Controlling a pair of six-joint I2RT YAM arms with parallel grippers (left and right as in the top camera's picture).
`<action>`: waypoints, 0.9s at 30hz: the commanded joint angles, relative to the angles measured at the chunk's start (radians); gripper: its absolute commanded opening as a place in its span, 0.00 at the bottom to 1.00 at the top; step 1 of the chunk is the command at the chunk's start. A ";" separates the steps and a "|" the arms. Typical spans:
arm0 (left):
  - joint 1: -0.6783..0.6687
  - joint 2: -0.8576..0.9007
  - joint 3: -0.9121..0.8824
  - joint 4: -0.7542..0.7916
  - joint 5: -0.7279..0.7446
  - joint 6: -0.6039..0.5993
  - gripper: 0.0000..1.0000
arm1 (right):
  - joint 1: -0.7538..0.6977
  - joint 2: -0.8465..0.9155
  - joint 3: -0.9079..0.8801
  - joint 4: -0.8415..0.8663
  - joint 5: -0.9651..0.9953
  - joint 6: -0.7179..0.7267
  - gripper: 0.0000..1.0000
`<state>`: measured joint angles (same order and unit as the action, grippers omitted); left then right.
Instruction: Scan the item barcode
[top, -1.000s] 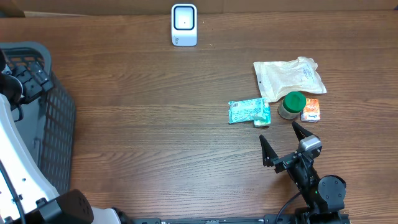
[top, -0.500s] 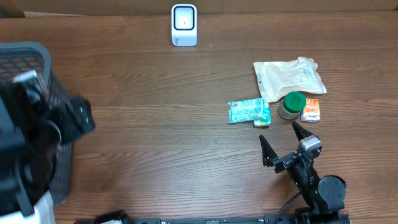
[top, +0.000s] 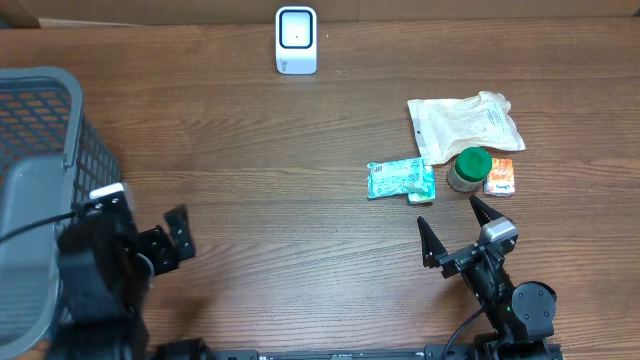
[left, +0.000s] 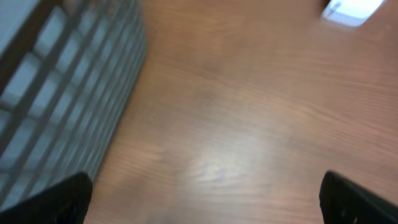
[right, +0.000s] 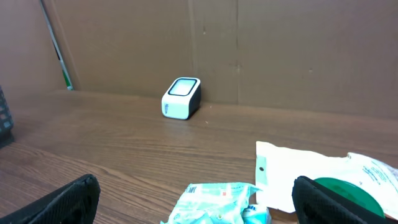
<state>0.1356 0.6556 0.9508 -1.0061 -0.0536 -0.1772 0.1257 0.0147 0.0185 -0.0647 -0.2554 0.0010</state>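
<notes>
The items lie in a group at the right: a teal packet, a white pouch, a green-lidded jar and a small orange packet. The white barcode scanner stands at the table's far edge. My right gripper is open just in front of the items, touching none. Its wrist view shows the teal packet, the pouch, the jar's lid and the scanner. My left gripper is open and empty low at the left; its wrist view is blurred.
A grey mesh basket fills the left edge, and its wall shows beside the left gripper. Bare wood lies between the two arms. A brown cardboard wall stands behind the scanner.
My left arm has swung out from over the basket and down to the table's lower left. The right arm and the items have not moved.
</notes>
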 joint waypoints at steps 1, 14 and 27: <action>-0.061 -0.138 -0.175 0.176 0.040 -0.002 1.00 | -0.003 -0.012 -0.011 0.004 -0.001 0.007 1.00; -0.091 -0.480 -0.709 0.768 0.051 -0.003 0.99 | -0.003 -0.012 -0.011 0.004 -0.001 0.007 1.00; -0.092 -0.652 -0.943 0.969 0.049 -0.014 1.00 | -0.003 -0.012 -0.011 0.004 -0.001 0.007 1.00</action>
<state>0.0517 0.0208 0.0376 -0.0834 -0.0177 -0.1806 0.1261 0.0147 0.0185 -0.0647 -0.2558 0.0006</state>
